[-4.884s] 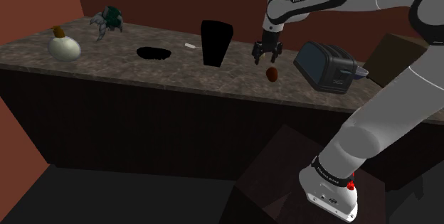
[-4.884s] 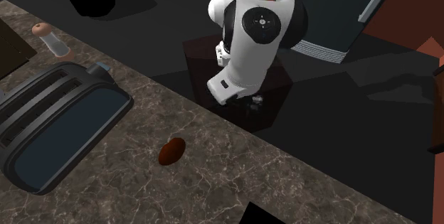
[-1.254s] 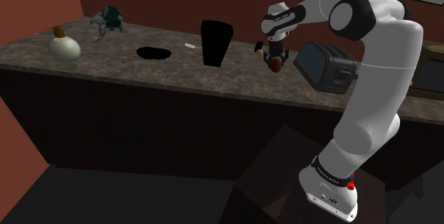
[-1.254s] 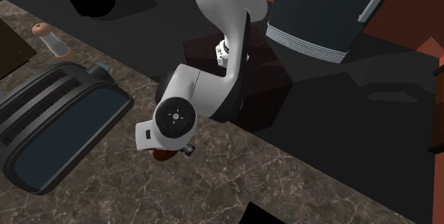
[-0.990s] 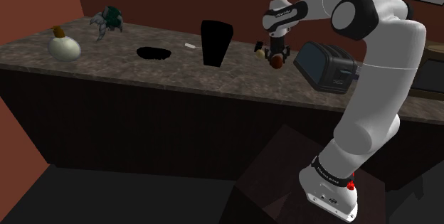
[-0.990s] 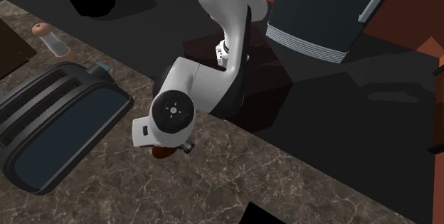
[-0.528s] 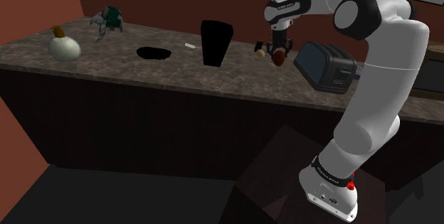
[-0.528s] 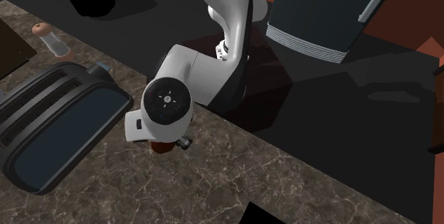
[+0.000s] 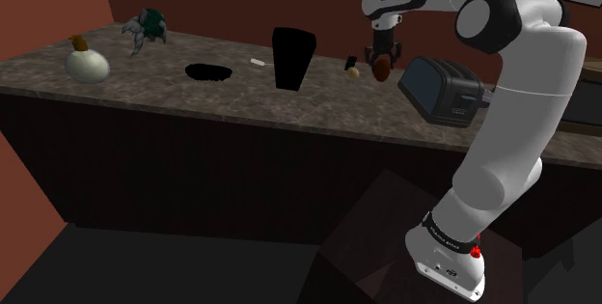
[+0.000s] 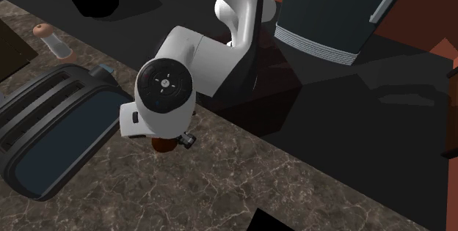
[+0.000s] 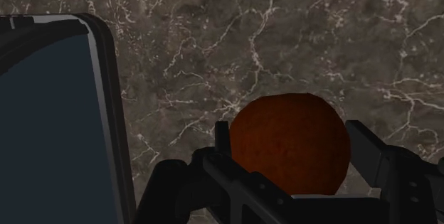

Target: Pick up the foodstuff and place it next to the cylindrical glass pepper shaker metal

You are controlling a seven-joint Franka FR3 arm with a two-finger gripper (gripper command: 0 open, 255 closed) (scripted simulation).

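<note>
- Rust-red walls (image 9: pixel 48 3) close in behind the kitchen counter.
- Veined brown stone countertop (image 9: pixel 193 99) carries everything.
- Black toaster (image 9: pixel 442 90) stands just beside the gripper.
- Gripper (image 11: pixel 290 137) clasps the round red-brown foodstuff (image 11: pixel 288 151) above the counter, so this looks like the transport step.
- Pepper shaker (image 10: pixel 51 42) stands past the toaster. The next move should carry the foodstuff across and lower it alongside.

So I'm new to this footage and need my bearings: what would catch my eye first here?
The big white arm reaches from the shoulder view's lower right over the marbled counter. Its black claw is shut on a round reddish-brown foodstuff, held over the counter beside a dark toaster. A tall black block stands on the counter further toward that view's left.
</note>
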